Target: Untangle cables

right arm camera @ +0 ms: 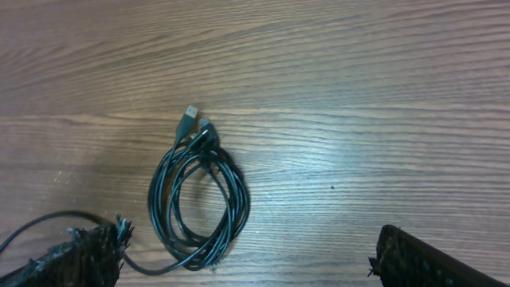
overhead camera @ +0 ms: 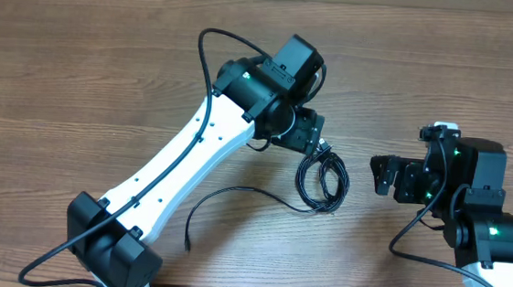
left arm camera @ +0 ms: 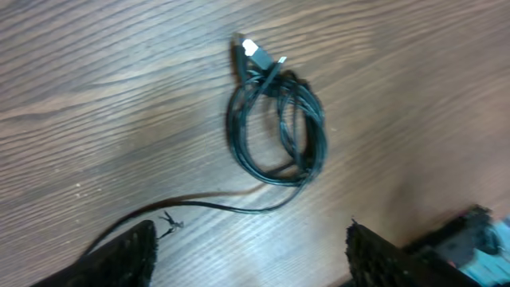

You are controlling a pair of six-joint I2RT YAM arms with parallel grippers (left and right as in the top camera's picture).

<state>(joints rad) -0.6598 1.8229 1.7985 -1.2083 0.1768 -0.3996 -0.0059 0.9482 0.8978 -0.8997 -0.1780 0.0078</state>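
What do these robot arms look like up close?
Both arms have white tubular links joined by bulky black joints with small green lights. Thick black wires loop alongside. The left end effector and right end effector have black, rough-edged fingers.

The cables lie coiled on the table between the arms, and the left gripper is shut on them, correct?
No. The left gripper is open and holds nothing; the left wrist view shows its fingers spread, clear of the coil. The cables lie coiled on the table between the arms.
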